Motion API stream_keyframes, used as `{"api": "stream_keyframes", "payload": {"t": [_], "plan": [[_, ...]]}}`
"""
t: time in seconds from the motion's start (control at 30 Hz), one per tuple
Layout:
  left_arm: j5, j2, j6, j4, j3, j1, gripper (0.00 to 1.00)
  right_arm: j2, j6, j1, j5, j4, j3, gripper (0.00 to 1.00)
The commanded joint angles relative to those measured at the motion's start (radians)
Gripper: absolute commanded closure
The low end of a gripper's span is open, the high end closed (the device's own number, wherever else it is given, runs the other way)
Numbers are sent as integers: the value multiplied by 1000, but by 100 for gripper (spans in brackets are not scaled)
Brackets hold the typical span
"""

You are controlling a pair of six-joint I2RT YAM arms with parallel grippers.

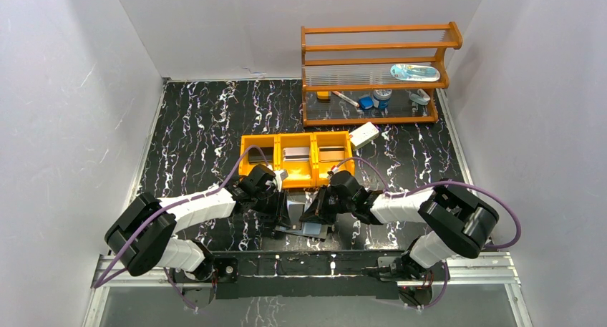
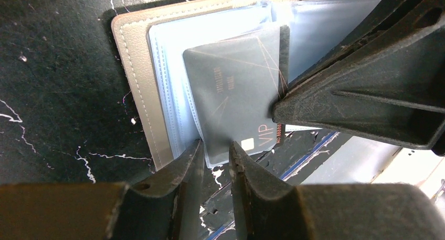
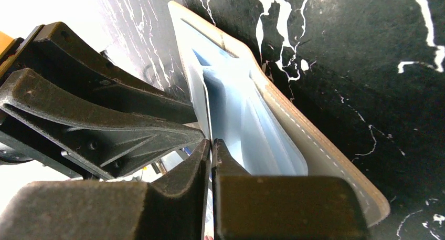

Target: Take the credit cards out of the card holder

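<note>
Top external view: where is the card holder [image 1: 313, 230] found?
— It is seen lying open on the black marbled table [image 1: 193, 127], near the front edge, between the two arms.

And the cards?
— A dark card [image 2: 236, 93] is shown in the left wrist view. It is tucked in a clear sleeve [image 2: 168, 51] of the holder, with its right edge sticking out of the pocket. A silvery grey card [image 1: 297, 155] is seen in the middle compartment of the orange tray [image 1: 297, 134], and a brownish card [image 1: 331, 155] in the right one.

How is the right gripper [image 3: 211, 145] set?
— Its fingers are held almost together, and a thin edge is nipped between the tips. In the left wrist view that tip is placed at the dark card's exposed edge. Whether the sleeve is caught as well cannot be told.

And the left gripper [image 2: 216, 145]?
— A narrow gap is seen between its fingers, which are set at the near edge of the same sleeve. Whether anything is gripped cannot be told.

What else is on the table?
— A white box [image 1: 363, 134] is seen just beside the tray's far right corner, and a wooden rack [image 1: 376, 73] is stood at the back.
</note>
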Motion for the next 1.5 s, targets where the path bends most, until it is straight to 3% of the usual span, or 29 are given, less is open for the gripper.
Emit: {"api": "stream_keyframes", "payload": {"t": [0.0, 0.17, 0.53, 0.7, 0.9, 1.13, 1.47], "plan": [[-77, 15, -5, -40, 2, -6, 77, -34, 14, 0, -22, 61, -6, 87], [-90, 15, -11, -42, -1, -7, 79, -59, 20, -1, -10, 35, -24, 88], [-93, 34, -16, -46, 2, -6, 80, -73, 40, -22, -33, 73, -59, 81], [-91, 25, -16, -46, -1, -7, 81, -41, 57, -23, -37, 90, -56, 87], [-103, 24, -18, -55, -2, -6, 81, -110, 39, -43, 6, -51, -79, 94], [-97, 23, -18, -57, 3, -6, 82, -186, 60, -62, 14, -26, -166, 95], [-108, -153, 1, -133, 144, -6, 57, -78, 53, -63, -25, 14, -126, 93]]}}
